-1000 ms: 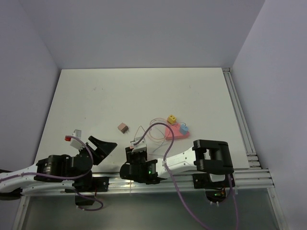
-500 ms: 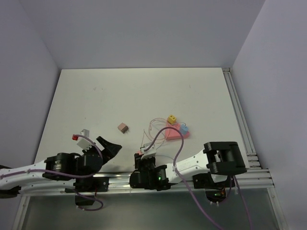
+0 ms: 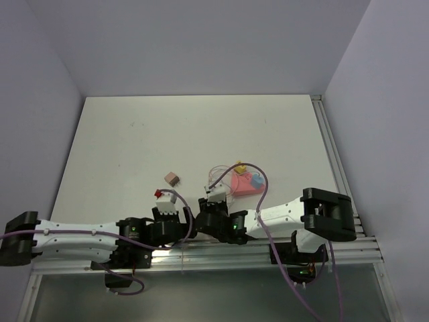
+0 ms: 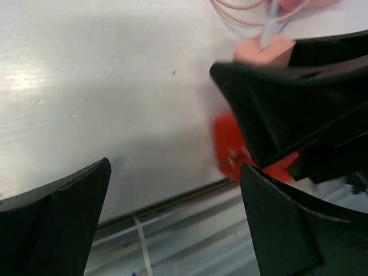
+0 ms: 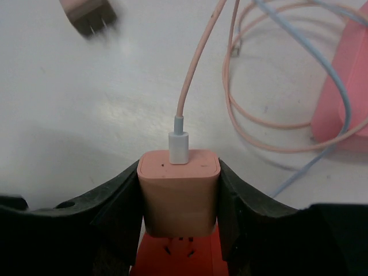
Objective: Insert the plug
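White table (image 3: 134,134) beneath both pincers. Left pincer (image 4: 172,195) spread wide, just beside the right one, close over the table. Right pincer (image 5: 178,201) pinching the pink plug (image 5: 178,187) by its two flanks, upright between the fingers. Pink strip (image 5: 348,98) ahead and to the right of that pincer, lying flat. Red socket (image 5: 178,259) directly under the held plug; touching or just apart, cannot tell. Small brown block (image 5: 89,11) ahead and to the left, blurred. Thin pink cable (image 5: 198,69) rising from the plug's top, looping toward the strip.
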